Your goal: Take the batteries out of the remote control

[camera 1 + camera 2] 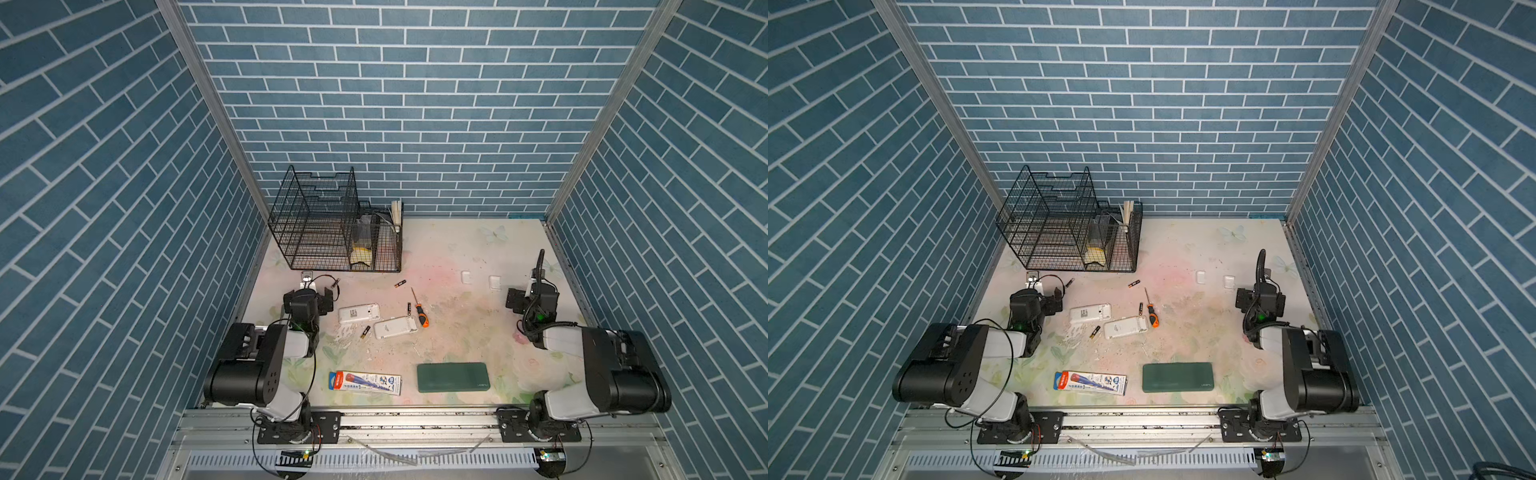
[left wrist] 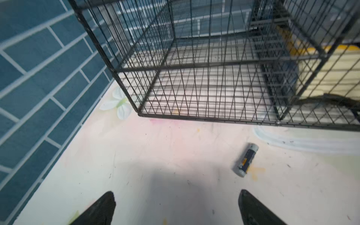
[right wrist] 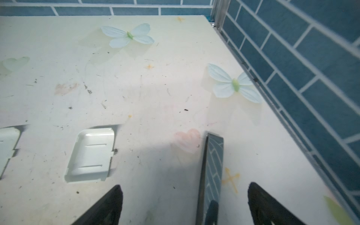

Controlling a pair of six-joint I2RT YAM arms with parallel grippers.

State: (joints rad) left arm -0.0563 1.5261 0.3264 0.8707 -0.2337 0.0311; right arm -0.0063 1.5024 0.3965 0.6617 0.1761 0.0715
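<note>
Nearest the camera, a printed box (image 1: 365, 382) and a dark green case (image 1: 453, 377) lie at the table's (image 1: 457, 257) near edge. Beyond them, mid-table, 2 white remotes (image 1: 359, 313) (image 1: 395, 328) lie backs up. 4 batteries lie loose: one (image 1: 365, 333) just left of the nearer remote, one (image 1: 409, 309) beside the screwdriver (image 1: 419, 309), one (image 1: 399, 284) farther off, and one (image 2: 246, 160) near the wire rack (image 1: 328, 224) at far left. 2 white covers (image 3: 91, 154) (image 3: 7, 148) lie far right. Left gripper (image 2: 176, 208) hovers spread wide, holding nothing, near that last battery. Right gripper (image 3: 185, 204) is likewise wide apart and empty, near a thin mirror-like strip (image 3: 213, 167).
</note>
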